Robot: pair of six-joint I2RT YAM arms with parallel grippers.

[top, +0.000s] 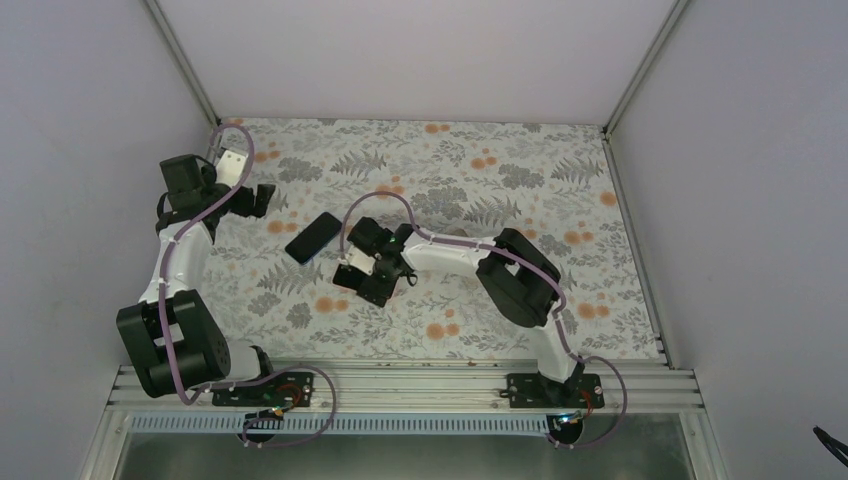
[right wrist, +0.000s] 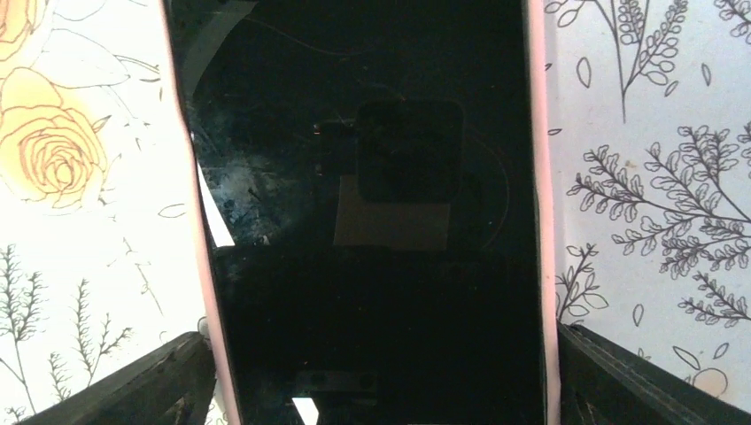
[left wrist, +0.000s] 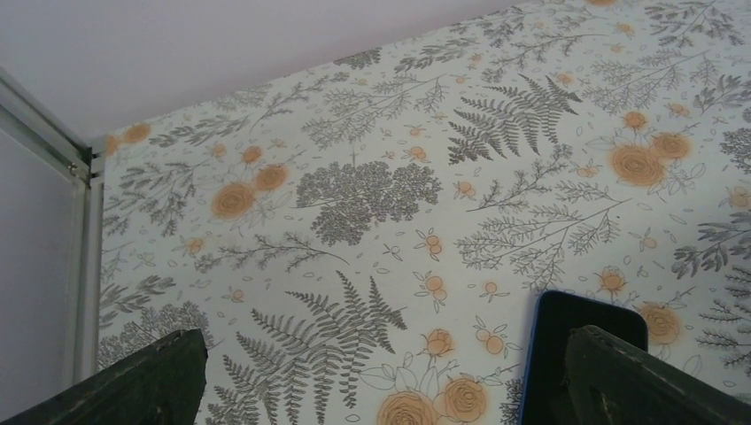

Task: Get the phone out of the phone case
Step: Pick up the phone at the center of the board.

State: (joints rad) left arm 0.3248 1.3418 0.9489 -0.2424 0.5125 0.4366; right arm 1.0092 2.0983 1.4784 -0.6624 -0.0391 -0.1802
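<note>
Left fingers [left wrist: 142, 381] are released: spread wide, nothing between them, above the desk [top: 480, 160]. A blue-edged slab [top: 313, 237] lies flat between the arms; its part in the task cannot be told. Right fingers [right wrist: 150, 385] are released and straddle the phone [right wrist: 372, 221], which lies flat on the desk, with one finger just beside each long edge of its pink case [right wrist: 543, 177].

Step in hand: grasp approach.

Next move: clench on the case edges, then bring the left fingers in to pry the phone free.
</note>
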